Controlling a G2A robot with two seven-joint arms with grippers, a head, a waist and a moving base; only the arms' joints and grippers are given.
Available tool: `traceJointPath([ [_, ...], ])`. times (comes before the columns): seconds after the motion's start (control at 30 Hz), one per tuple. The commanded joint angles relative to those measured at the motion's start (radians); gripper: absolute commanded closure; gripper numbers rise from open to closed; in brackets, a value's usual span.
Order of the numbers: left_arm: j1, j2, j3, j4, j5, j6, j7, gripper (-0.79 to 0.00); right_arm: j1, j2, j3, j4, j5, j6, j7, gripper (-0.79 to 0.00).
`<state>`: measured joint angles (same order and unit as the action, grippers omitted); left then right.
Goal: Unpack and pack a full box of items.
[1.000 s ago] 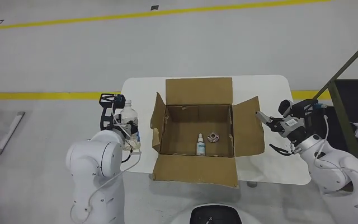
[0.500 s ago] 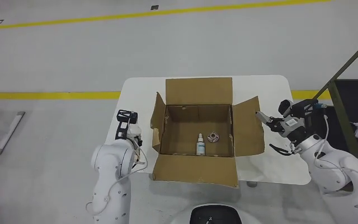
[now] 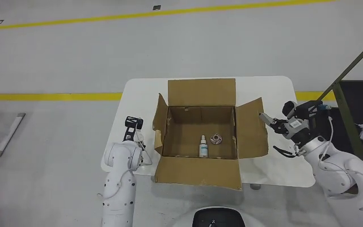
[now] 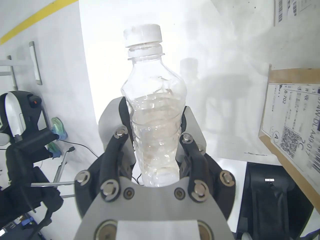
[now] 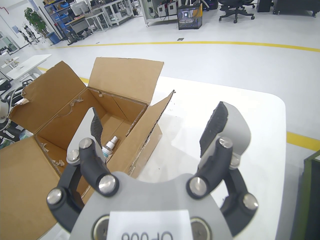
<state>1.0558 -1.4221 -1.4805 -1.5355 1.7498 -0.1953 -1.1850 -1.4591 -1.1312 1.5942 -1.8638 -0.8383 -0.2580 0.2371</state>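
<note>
A clear plastic water bottle (image 4: pixel 154 93) with a white cap stands upright between the fingers of my left gripper (image 4: pixel 155 112), which is shut on its lower body. That gripper (image 3: pixel 134 122) hangs over the table's left side, just outside the left flap of the open cardboard box (image 3: pixel 201 91). On the box floor lie a small white spray bottle (image 3: pixel 203 146) and a little pink object (image 3: pixel 216 138). My right gripper (image 5: pixel 157 123) is open with nothing in it, held above the table to the right of the box (image 5: pixel 50 96). The spray bottle (image 5: pixel 110 146) is visible past its fingers.
The white table (image 3: pixel 272 91) has bare room right of the box and behind it. The box's labelled side wall (image 4: pixel 292 131) is close to the held bottle. A dark green frame (image 3: pixel 346 91) stands past the table's right edge.
My left arm has swung right toward the box with the bottle, and its elbow has drawn in over the table's near left corner. The right arm has kept still.
</note>
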Motion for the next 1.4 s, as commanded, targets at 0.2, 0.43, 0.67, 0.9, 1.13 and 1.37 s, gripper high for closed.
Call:
traceJointPath([
  [0.2, -0.034, -0.002, 0.043, 0.125, 0.032, 0.011, 0.041, 0.0, 0.0, 0.0, 0.0, 0.0, 0.0, 0.0, 0.0, -0.785],
  [0.43, -0.052, -0.004, 0.066, 0.15, 0.02, 0.004, 0.036, -0.665, 0.0, 0.0, 0.0, 0.0, 0.0, 0.0, 0.0, -0.785],
  [0.67, -0.07, -0.003, 0.073, 0.129, 0.004, -0.016, 0.005, -0.785, 0.0, 0.0, 0.0, 0.0, 0.0, 0.0, 0.0, -0.785],
  [0.9, -0.064, 0.0, 0.059, 0.092, -0.017, -0.008, -0.015, -0.785, 0.0, 0.0, 0.0, 0.0, 0.0, 0.0, 0.0, -0.785],
  [1.13, -0.04, 0.005, 0.029, -0.012, -0.035, 0.008, -0.019, -0.785, 0.0, 0.0, 0.0, -0.005, 0.001, 0.002, -0.005, -0.785],
  [1.37, 0.012, 0.017, -0.038, -0.135, -0.059, 0.007, -0.016, -0.785, 0.004, -0.003, -0.009, -0.106, -0.018, 0.072, 0.023, -0.785],
])
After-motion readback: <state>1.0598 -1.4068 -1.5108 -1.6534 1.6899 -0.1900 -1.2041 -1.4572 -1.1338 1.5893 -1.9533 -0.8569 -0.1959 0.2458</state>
